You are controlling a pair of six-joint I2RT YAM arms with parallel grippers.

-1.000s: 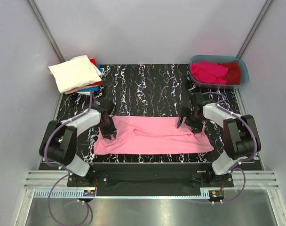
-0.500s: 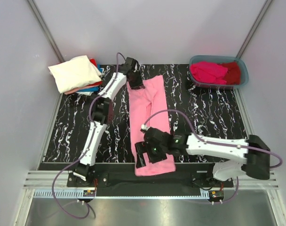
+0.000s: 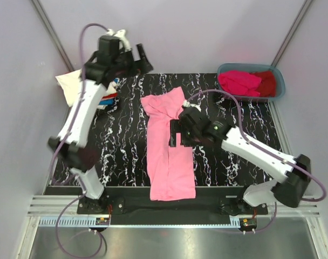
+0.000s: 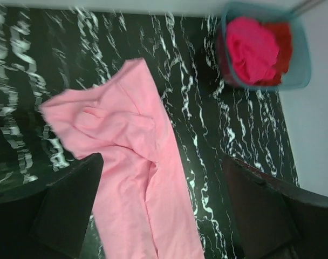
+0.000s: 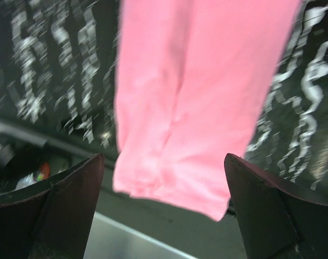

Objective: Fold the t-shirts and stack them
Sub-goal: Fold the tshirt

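A light pink t-shirt (image 3: 166, 156) lies lengthwise down the middle of the black marbled table (image 3: 234, 121), its far end rumpled. My left gripper (image 3: 142, 60) is raised high over the back left and stands open, looking down on the pink shirt (image 4: 126, 156) with nothing between its fingers (image 4: 67, 210). My right gripper (image 3: 175, 136) hovers open above the shirt's middle; the right wrist view shows the shirt's near end (image 5: 202, 97) at the table's front edge. A folded stack topped by a cream-white shirt (image 3: 67, 83) sits at the back left, partly hidden by the left arm.
A grey-blue tub (image 3: 280, 81) at the back right holds a magenta shirt (image 3: 239, 82) and a dark red one (image 3: 267, 82); the left wrist view also shows the tub (image 4: 301, 65). White walls enclose the table on three sides.
The pink shirt went from lying crosswise at the front to lengthwise. The left gripper has let go of it and opened; the left arm rose to the back left, the right moved over the shirt's middle.
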